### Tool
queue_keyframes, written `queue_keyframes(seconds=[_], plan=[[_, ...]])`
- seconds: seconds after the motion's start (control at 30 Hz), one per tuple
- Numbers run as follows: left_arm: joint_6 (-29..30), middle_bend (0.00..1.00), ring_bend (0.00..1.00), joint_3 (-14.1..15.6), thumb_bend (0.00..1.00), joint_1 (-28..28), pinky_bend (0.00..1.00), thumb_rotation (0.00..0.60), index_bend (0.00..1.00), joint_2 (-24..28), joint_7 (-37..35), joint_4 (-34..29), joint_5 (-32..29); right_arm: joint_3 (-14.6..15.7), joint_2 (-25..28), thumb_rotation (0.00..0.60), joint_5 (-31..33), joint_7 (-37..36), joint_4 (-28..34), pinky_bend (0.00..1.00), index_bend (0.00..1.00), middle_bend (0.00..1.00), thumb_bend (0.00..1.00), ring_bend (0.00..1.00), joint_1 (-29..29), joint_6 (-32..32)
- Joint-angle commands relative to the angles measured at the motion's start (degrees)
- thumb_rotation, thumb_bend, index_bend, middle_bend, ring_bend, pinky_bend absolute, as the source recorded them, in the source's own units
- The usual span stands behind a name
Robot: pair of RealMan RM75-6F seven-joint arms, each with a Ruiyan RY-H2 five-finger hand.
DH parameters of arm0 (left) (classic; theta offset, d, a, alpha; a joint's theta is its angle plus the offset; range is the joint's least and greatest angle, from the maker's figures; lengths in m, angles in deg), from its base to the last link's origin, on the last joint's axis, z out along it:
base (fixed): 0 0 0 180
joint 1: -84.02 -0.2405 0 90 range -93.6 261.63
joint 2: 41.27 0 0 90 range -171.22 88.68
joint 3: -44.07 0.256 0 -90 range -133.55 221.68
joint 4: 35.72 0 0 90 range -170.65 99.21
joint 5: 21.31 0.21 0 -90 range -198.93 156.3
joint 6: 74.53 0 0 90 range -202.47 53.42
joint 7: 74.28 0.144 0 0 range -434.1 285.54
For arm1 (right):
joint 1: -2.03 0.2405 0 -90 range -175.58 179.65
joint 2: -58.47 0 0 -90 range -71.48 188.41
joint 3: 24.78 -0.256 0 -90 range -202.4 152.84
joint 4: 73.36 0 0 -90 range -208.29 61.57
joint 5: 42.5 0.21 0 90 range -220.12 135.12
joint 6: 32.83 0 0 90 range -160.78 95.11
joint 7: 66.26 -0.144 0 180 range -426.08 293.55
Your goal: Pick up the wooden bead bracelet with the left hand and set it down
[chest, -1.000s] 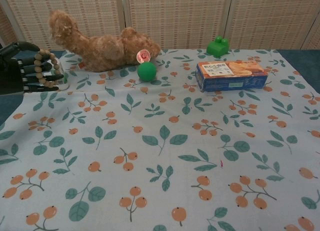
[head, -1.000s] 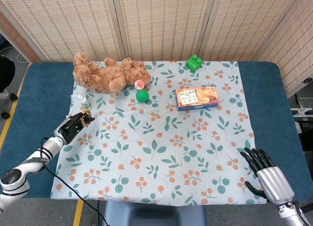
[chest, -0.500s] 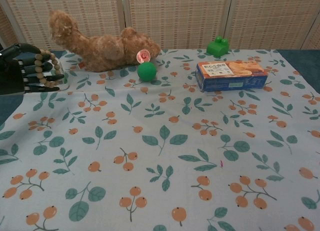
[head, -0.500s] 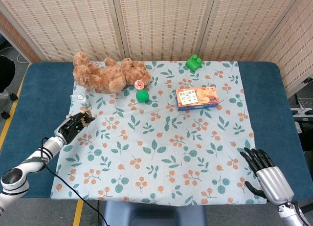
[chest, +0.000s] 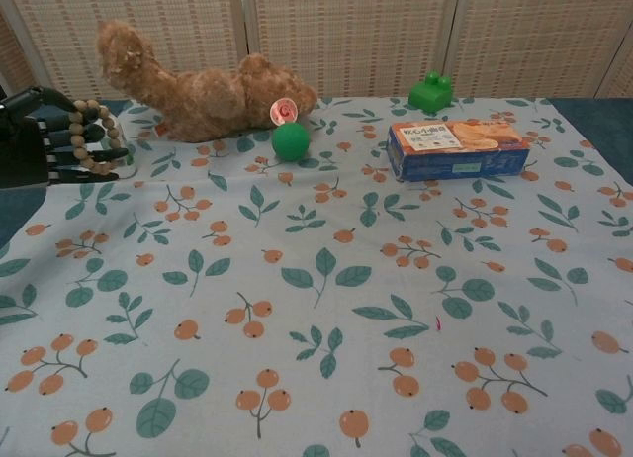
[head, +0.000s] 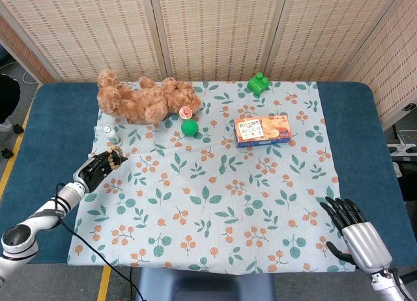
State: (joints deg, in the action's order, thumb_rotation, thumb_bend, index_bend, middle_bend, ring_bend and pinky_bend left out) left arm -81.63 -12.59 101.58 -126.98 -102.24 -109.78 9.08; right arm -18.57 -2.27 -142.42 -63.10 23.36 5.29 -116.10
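The wooden bead bracelet (chest: 97, 137) is a loop of tan beads draped over the fingers of my black left hand (chest: 45, 137) at the far left of the chest view. In the head view the same left hand (head: 99, 168) holds the bracelet (head: 116, 159) over the left edge of the leaf-patterned cloth (head: 215, 184). The beads do not touch the cloth. My right hand (head: 355, 230), silver with black fingers, rests open at the lower right corner of the cloth, holding nothing.
A brown plush animal (head: 143, 99) lies at the back left, with a green ball (head: 189, 128) and a small red-capped item (head: 186, 112) beside it. An orange biscuit box (head: 262, 131) and a green toy block (head: 258, 84) sit further right. A small bottle (head: 113, 135) stands near the left hand.
The left hand with the bracelet has stayed in the same place. The right hand has not moved.
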Motion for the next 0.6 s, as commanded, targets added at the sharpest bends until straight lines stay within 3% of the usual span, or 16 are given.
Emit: queue_keyframes(seconds=[0.03,0.17,0.23,0.43,0.57,0.6], plan=[[-0.18,0.61,0.24,-0.08,0.74,-0.12,0.01,0.342,0.56,0.07,-0.31,-0.20,0.28,0.01,0.00,0.600,-0.02,-0.01,0.01,0.00,0.00,0.00,0.22,0.00,0.01,0.03],[-0.54,0.61,0.24,-0.16,0.88,-0.34,0.01,0.252,0.57,0.21,-0.49,-0.68,0.85,0.04,0.06,0.600,-0.16,-0.08,0.06,0.00,0.00,0.00,0.22,0.00,-0.06,-0.16],[-0.71,0.60,0.24,-0.17,0.97,-0.47,0.01,0.255,0.56,0.35,-0.29,-1.12,1.35,0.04,0.10,0.600,-0.18,-0.22,0.08,0.00,0.00,0.00,0.22,0.00,-0.12,-0.33],[-0.44,0.60,0.24,-0.70,1.00,-0.96,0.01,0.358,0.55,0.10,0.46,-2.31,2.67,-0.01,0.11,0.600,-0.23,-0.39,-0.02,0.00,0.00,0.00,0.22,0.00,-0.16,-0.48],[-0.81,0.59,0.23,-1.28,0.99,-1.42,0.00,0.539,0.50,-0.47,1.99,-2.57,4.08,-0.06,0.14,0.600,-0.10,-0.48,-0.06,0.00,0.00,0.00,0.22,0.00,-0.16,-0.45],[-0.86,0.58,0.23,-1.54,0.94,-1.58,0.00,0.561,0.47,-0.73,2.31,-2.61,4.31,-0.05,0.15,0.600,-0.11,-0.49,-0.06,0.00,0.00,0.00,0.22,0.00,-0.16,-0.44]])
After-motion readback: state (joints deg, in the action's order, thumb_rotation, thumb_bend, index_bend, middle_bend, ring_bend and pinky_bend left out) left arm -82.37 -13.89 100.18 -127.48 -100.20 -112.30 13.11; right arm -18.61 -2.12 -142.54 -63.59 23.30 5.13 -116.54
